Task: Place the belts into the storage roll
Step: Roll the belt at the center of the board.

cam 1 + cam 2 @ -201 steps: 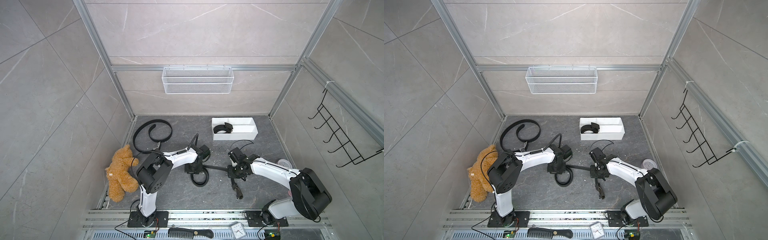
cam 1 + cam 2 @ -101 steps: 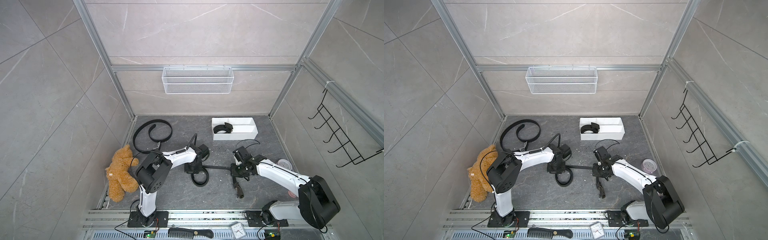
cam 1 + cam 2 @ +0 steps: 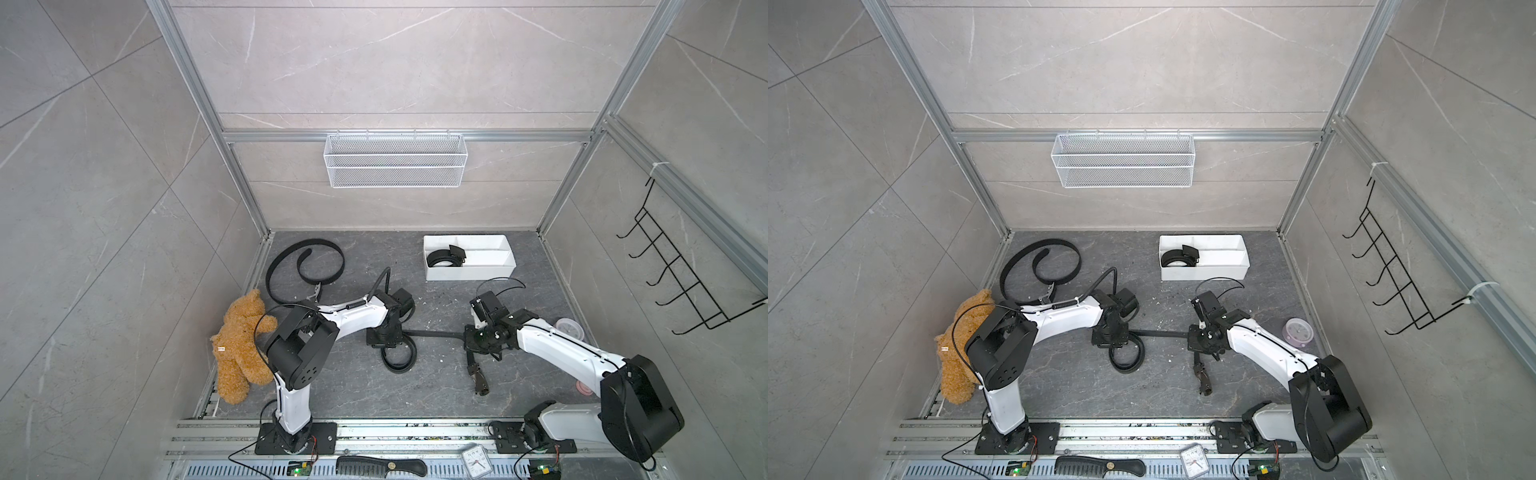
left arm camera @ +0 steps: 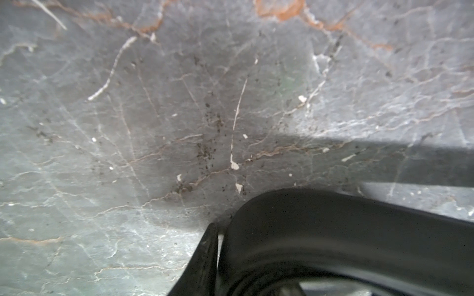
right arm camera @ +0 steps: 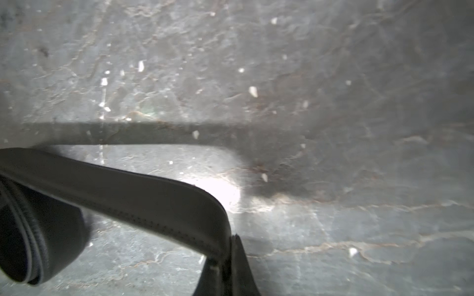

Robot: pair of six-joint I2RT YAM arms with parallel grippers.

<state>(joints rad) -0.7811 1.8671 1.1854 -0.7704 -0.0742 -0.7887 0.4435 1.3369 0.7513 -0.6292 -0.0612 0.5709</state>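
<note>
One black belt [image 3: 434, 333] runs taut between my two grippers in both top views. Its loose coil [image 3: 400, 358] lies by the left gripper [image 3: 384, 337] and its buckle end [image 3: 478, 379] trails in front of the right gripper [image 3: 473, 338]. In the left wrist view a finger [image 4: 204, 253] presses against the belt's coil [image 4: 333, 230]. My right gripper [image 5: 227, 247] is shut on the strap [image 5: 133, 194]. The storage roll [image 3: 490, 271], a white tray, holds a coiled belt [image 3: 445, 260]. Another belt [image 3: 305, 266] lies curled at the back left.
A brown teddy bear [image 3: 241, 345] sits against the left wall. A white wire basket [image 3: 395, 160] hangs on the back wall and a black hook rack [image 3: 681, 282] on the right wall. A small round container [image 3: 571, 328] stands behind the right arm; a comb [image 3: 380, 465] and clock [image 3: 476, 457] lie in front.
The right arm has shifted a little to the right with the strap in its grip. The left arm has shifted a little to the left, and the coil has hardly moved.
</note>
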